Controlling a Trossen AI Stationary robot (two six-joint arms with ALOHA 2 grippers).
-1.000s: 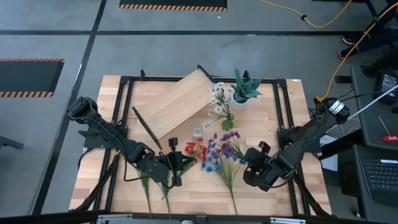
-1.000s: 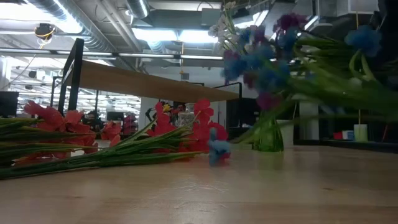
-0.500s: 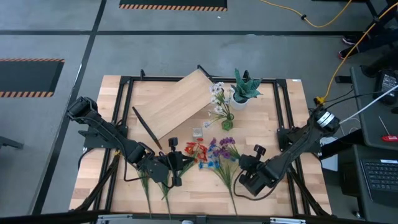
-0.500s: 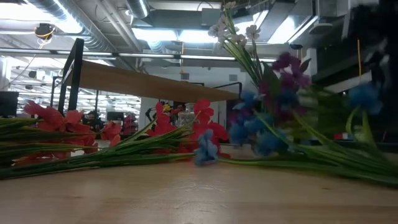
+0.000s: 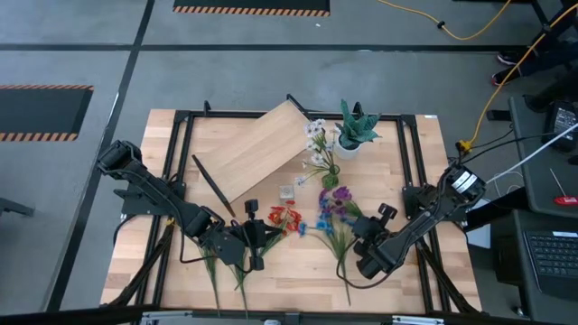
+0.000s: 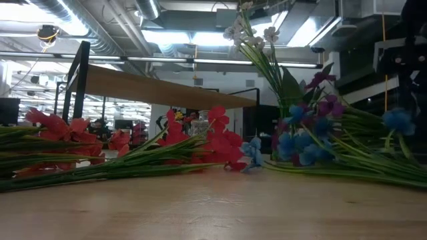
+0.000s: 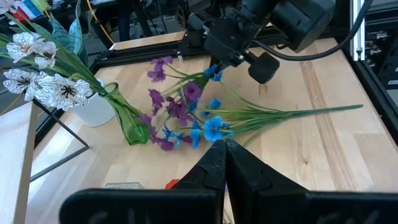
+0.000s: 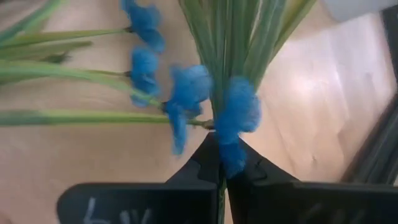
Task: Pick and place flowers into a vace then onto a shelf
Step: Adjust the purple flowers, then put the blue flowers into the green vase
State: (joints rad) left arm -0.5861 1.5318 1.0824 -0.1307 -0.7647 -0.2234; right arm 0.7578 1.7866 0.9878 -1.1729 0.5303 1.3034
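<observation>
Overhead, the right gripper point(image 5: 359, 236) pinches the blue-and-purple flowers point(image 5: 332, 212), whose stems run toward the table's near edge, blooms pointing at the vase point(image 5: 329, 169). Its wrist view shows fingers clamped on green stems point(image 8: 227, 37). The left gripper point(image 5: 256, 236) rests closed beside the red flowers point(image 5: 284, 219).

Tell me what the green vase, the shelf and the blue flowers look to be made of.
Green vase: likely clear tinted glass, since light passes through it and it shines. Shelf: pale wood plank with visible grain, matte, on thin black legs, probably metal. Blue flowers: seemingly fabric or plastic, with fuzzy, evenly dyed petals and uniform green stems.
</observation>
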